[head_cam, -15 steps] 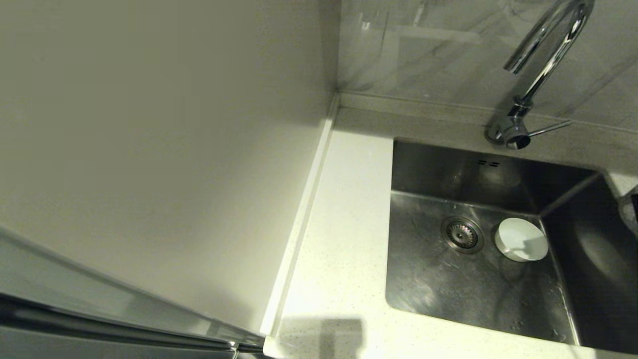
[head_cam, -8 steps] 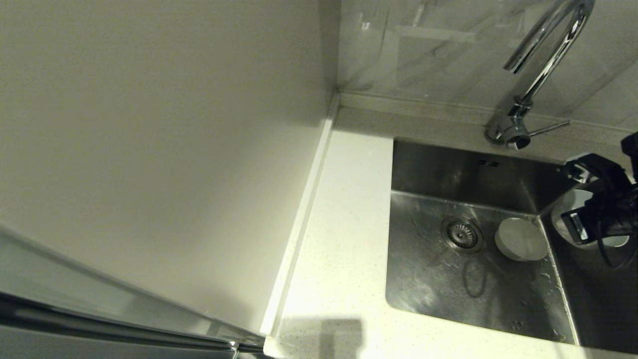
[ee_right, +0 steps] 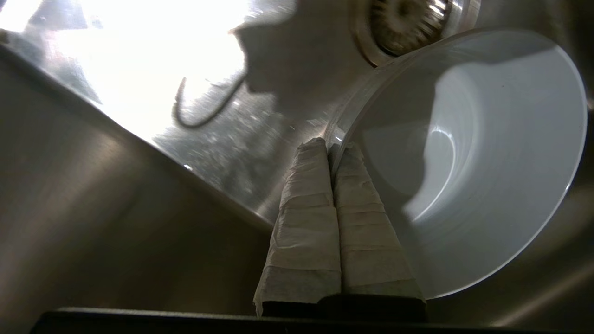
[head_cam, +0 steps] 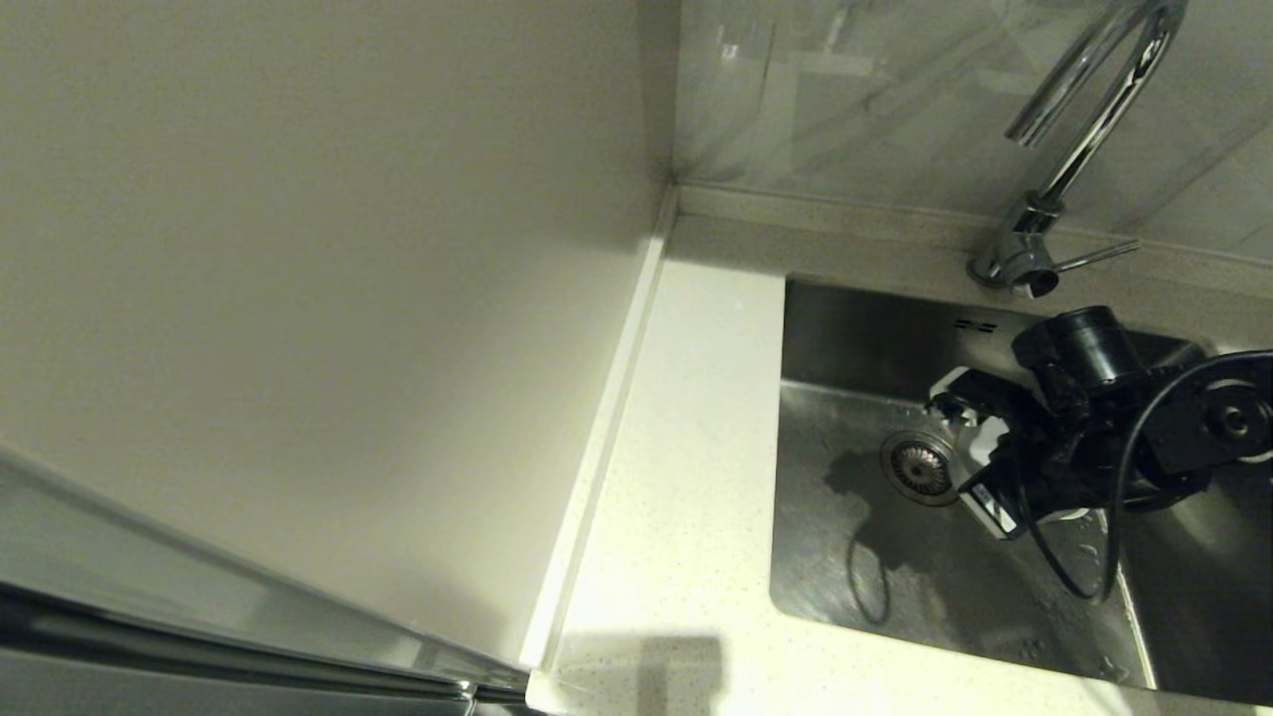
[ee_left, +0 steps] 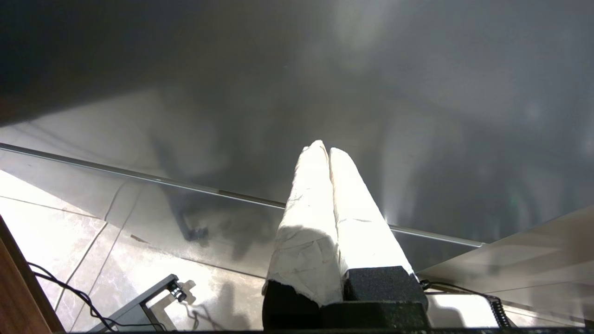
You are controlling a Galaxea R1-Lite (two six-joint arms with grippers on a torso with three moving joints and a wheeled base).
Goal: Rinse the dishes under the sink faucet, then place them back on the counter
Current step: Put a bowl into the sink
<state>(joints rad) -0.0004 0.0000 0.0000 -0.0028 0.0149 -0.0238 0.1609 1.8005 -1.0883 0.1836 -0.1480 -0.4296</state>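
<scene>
Pinched together on the rim of a bowl (ee_right: 468, 157), the right gripper (ee_right: 332, 147) has its taped fingers (ee_right: 304, 222) closed with only the thin edge of the dish between the tips; the left gripper (ee_left: 325, 149) is parked away from the sink, its white-wrapped fingers pressed flat against each other with nothing between them, hanging over a tiled floor (ee_left: 55, 232). From the head view the counter (head_cam: 676, 477) runs pale and speckled along the left of the sink (head_cam: 865, 557), and the plain cream wall panel (head_cam: 298, 298) fills most of what lies further left. The sink's right side is cut off by the picture edge, and the right arm's black body and cable cover much of the basin floor there, so the held bowl cannot be made out from above. The faucet (head_cam: 1084, 109) stands behind the basin, its arch clipped at the top, the thin lever (head_cam: 1094, 257) sticking out to the right. The drain strainer (head_cam: 920, 467) sits just left of the gripper. In the wrist view the bowl looks whitish, smooth and deep, tipped on edge with its hollow facing the camera, its upper rim overlapping the strainer; whether it touches the basin floor I cannot tell.
</scene>
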